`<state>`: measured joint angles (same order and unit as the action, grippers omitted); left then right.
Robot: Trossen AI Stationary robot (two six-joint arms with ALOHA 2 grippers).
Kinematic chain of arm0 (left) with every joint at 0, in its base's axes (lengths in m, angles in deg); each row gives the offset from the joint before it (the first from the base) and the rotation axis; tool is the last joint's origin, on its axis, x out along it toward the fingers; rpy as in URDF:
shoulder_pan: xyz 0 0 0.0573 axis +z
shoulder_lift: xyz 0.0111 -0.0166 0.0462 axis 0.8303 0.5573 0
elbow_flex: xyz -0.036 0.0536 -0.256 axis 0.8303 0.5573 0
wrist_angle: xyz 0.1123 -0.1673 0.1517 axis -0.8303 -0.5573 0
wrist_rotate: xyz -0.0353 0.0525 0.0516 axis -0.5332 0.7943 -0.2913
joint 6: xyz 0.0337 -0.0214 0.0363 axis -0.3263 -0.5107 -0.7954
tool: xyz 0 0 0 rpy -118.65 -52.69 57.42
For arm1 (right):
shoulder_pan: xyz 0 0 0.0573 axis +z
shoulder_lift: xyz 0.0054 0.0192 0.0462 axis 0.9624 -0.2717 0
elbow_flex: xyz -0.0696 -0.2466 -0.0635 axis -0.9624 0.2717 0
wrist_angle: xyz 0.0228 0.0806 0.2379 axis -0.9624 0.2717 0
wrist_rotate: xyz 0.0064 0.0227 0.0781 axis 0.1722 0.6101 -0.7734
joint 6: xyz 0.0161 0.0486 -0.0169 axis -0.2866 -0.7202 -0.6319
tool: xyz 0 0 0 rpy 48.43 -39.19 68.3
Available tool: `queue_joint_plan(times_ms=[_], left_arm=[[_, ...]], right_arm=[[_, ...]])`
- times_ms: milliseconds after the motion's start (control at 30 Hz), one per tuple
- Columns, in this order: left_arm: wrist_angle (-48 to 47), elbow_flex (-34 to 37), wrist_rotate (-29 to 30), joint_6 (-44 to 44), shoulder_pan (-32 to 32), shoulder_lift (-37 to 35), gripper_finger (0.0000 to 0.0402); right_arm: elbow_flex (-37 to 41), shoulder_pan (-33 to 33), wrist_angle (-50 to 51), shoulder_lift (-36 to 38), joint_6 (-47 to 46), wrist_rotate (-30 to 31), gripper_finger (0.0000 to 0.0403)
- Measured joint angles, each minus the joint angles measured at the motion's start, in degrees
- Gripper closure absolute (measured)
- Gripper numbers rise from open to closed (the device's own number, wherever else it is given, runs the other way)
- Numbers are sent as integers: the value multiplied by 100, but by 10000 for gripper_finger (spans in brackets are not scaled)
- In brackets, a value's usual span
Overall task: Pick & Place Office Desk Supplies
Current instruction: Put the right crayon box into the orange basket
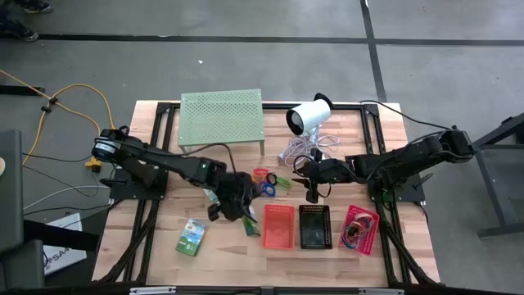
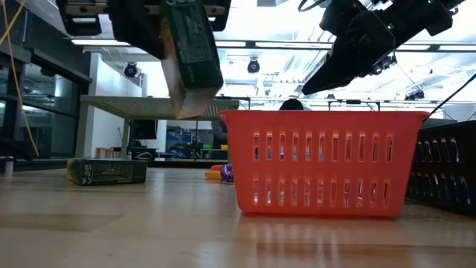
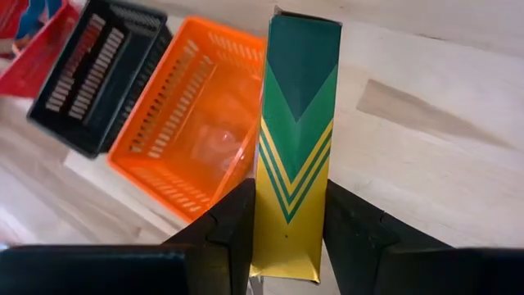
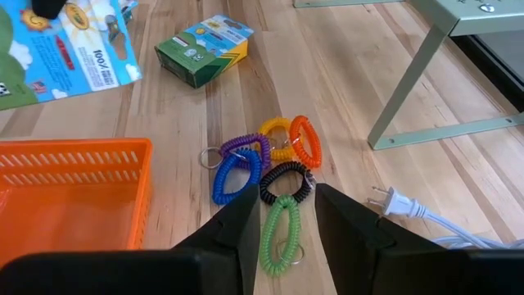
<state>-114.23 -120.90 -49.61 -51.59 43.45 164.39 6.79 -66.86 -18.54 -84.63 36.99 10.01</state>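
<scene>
Looks barely started: left gripper [image 3: 285,233] fingers clamp a flat green-and-yellow cardboard pack [image 3: 295,139] in the air just beside the empty orange mesh basket [image 1: 277,226], while the right gripper [image 4: 282,225], fingers narrow and empty, hovers over coiled plastic loops [image 4: 262,168] lying on the bench [image 1: 237,254].

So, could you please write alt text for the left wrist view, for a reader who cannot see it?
The left hand holds a flat green and yellow pack upright between its two fingers, above the wooden table. Beyond it stands an empty orange basket, with a black basket right beside it.
</scene>
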Motion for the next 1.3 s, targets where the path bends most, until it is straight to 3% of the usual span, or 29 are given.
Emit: queue_joint_plan(times_ms=[300, 500, 767, 1300], left_arm=[[-164, -534, 32, 17, 35, 15, 283], [-220, -652, 128, -577, 92, 156, 283], [-446, -1052, 81, -1099, 139, 692, 283], [-1573, -2814, -30, -1859, 142, 2197, 283]], right_arm=[[-1, -2, 0, 0, -1, 0, 295], [0, -2, 1, 0, -2, 0, 295], [0, -2, 0, 0, 0, 0, 295], [0, 0, 4, 0, 0, 0, 295]])
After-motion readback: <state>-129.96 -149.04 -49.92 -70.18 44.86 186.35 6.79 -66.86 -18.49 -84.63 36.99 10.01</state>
